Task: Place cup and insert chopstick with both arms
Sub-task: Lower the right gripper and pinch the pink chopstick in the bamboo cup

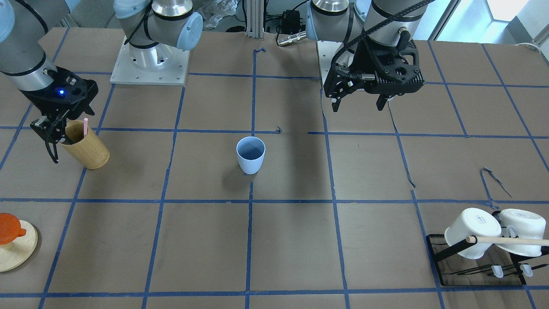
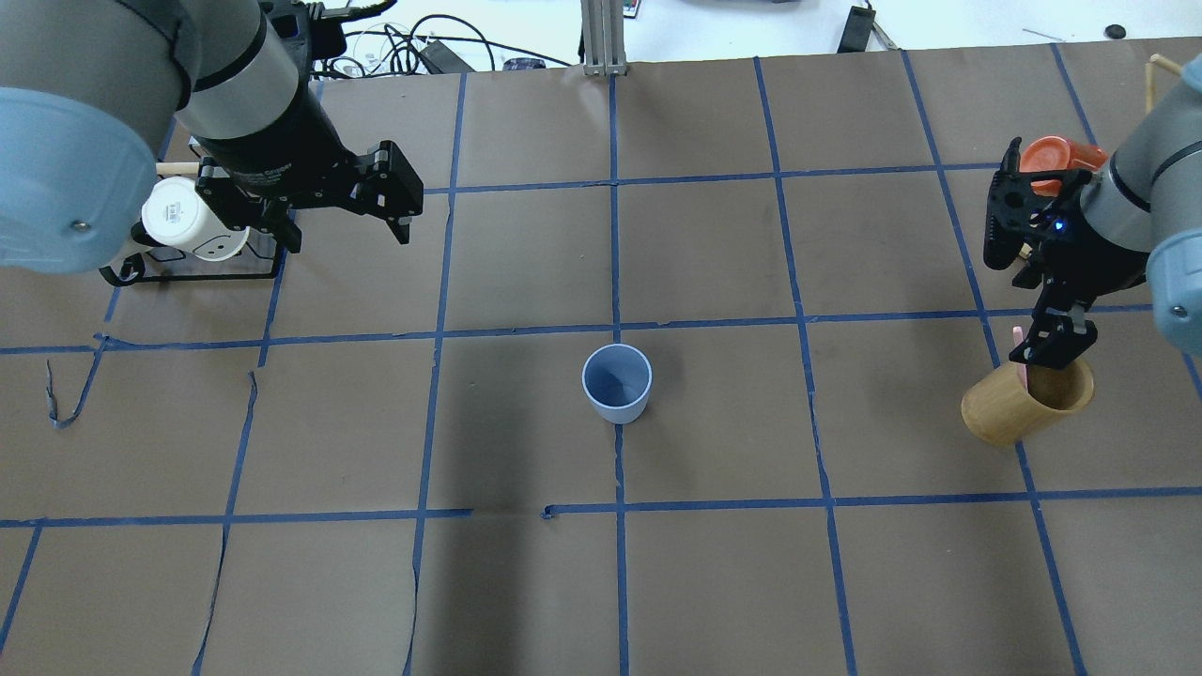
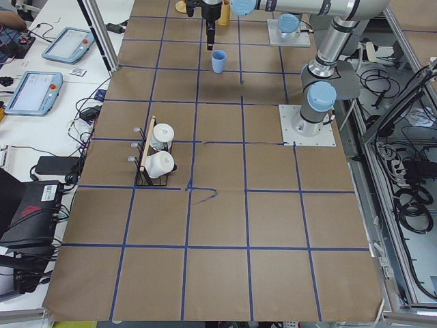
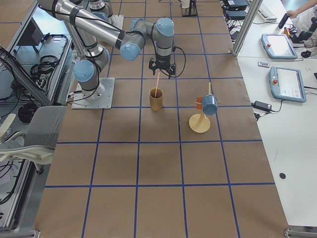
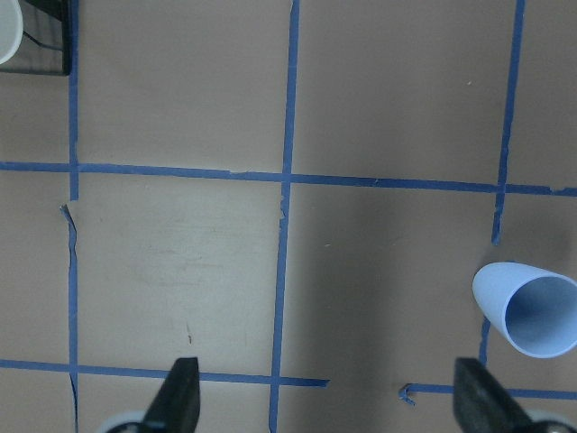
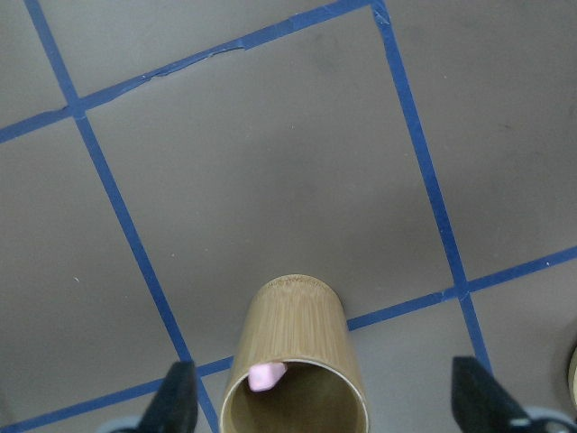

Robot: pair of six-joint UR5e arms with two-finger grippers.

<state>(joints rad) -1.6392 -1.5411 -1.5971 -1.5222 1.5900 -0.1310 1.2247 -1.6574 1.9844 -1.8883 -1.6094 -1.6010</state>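
The pale blue cup (image 1: 251, 154) stands upright and empty near the table's middle; it also shows in the overhead view (image 2: 617, 383) and at the right edge of the left wrist view (image 5: 527, 311). A pink chopstick (image 1: 85, 126) stands in a tan bamboo cylinder (image 1: 85, 148), and its tip shows in the right wrist view (image 6: 267, 375). My right gripper (image 2: 1052, 347) hovers just above the cylinder (image 6: 293, 361), open and empty. My left gripper (image 2: 346, 235) is open and empty, raised over the table away from the cup, toward the mug rack.
A black rack (image 1: 437, 253) with two white mugs (image 1: 474, 231) and a wooden dowel (image 1: 510, 240) stands behind my left gripper. A round wooden stand (image 1: 15, 253) with an orange cup (image 1: 8, 227) sits beyond the bamboo cylinder. Blue tape lines grid the brown table.
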